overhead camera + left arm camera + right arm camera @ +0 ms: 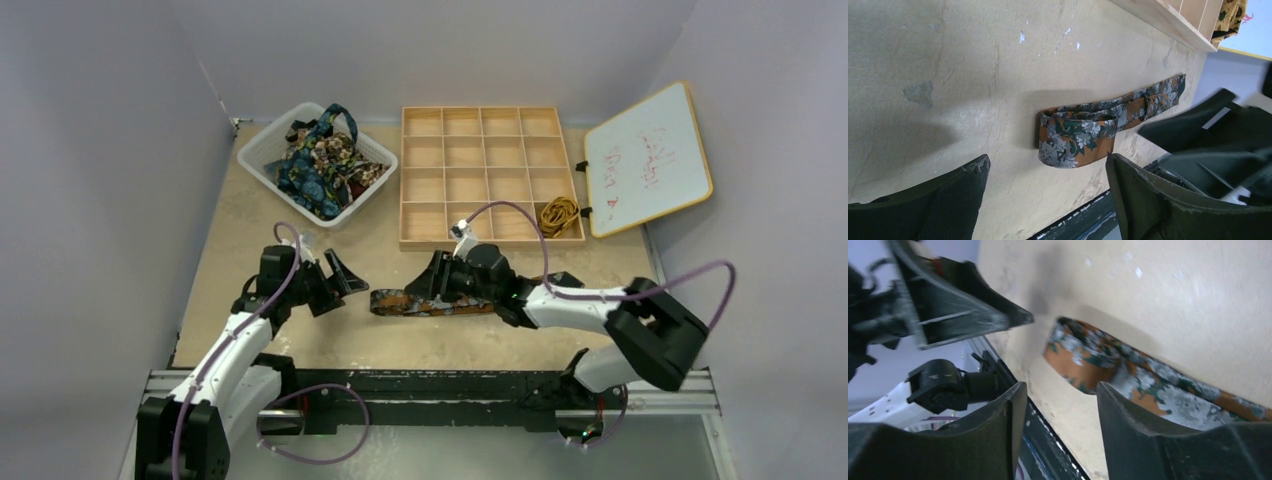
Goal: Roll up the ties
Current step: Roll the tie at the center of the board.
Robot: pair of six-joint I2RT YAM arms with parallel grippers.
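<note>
One of the ties (420, 303), orange-brown with grey flowers, lies flat near the table's front edge, its left end folded over (1075, 142). My left gripper (340, 280) hovers open just left of that folded end, the fabric lying ahead of its fingertips (1047, 160). My right gripper (440, 285) sits low over the tie's middle, jaws open (1060, 390) with the tie (1088, 365) ahead of their tips and running on past one finger. More ties (325, 160) are heaped in a white basket. A gold tie (558, 212) rests in the tray.
The white basket (262, 170) stands at the back left. A wooden compartment tray (465, 150) is at the back centre, with a whiteboard (650, 160) leaning to its right. Walls close both sides. A black rail (450, 385) runs along the near edge.
</note>
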